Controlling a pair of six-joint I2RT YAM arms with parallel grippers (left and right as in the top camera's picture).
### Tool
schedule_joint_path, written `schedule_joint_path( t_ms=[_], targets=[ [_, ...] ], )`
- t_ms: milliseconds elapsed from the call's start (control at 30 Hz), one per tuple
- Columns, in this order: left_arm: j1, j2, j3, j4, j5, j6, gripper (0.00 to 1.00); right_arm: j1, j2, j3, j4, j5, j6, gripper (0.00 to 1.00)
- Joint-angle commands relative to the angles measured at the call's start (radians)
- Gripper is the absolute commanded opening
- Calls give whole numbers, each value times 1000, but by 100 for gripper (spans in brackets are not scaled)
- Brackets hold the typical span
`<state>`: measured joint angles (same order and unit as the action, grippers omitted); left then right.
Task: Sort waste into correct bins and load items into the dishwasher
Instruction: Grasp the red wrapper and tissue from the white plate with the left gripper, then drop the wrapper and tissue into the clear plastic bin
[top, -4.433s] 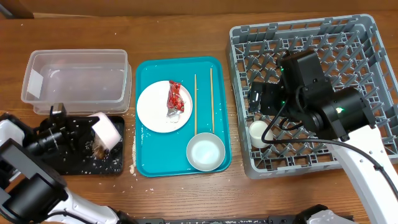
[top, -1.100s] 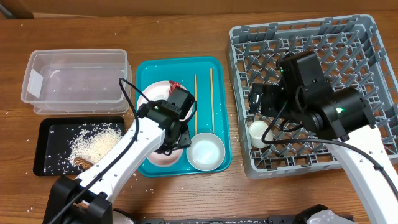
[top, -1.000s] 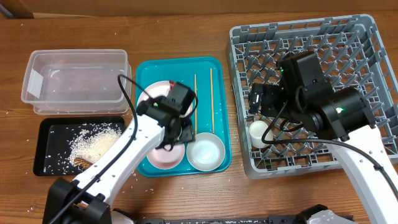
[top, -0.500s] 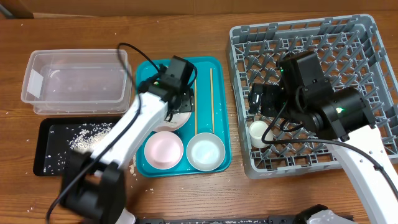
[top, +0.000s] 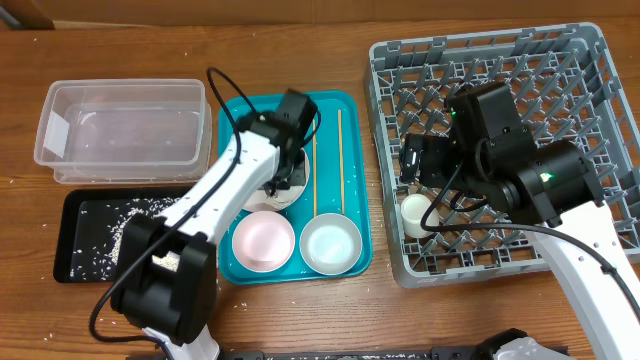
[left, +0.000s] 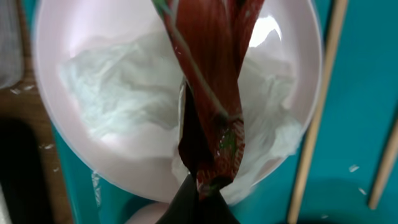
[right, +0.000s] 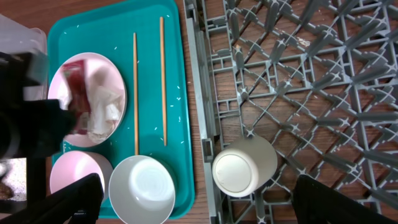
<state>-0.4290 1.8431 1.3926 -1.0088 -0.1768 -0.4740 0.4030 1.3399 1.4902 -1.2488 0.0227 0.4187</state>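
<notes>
Overhead, little looks finished. Only the cup sits in the rack, at its near left corner, and rice lies scattered in the black tray by the tabletop's left edge. The tub, toward the far left corner, holds nothing I can make out.

On the teal tray, mid-tabletop, the plate carries the napkin. The pink bowl, white bowl and chopsticks wait there too.

The left hand is over the plate, its fingers drawn together on the wrapper's end, seemingly pinching it. The right hand hangs over the rack, spread wide, holding nothing.

Left to do, I judge: bin the wrapper and napkin, then rack the plate, both bowls and the chopsticks.
</notes>
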Motion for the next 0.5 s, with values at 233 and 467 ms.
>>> schedule_joint_path(
  t_ms=[233, 467],
  targets=[
    [217, -229, 214, -269, -62, -95, 4, 2, -2, 14, 2, -2, 0, 100],
    [431, -179, 187, -117, -67, -80, 7, 2, -2, 14, 5, -2, 0, 100]
  ],
)
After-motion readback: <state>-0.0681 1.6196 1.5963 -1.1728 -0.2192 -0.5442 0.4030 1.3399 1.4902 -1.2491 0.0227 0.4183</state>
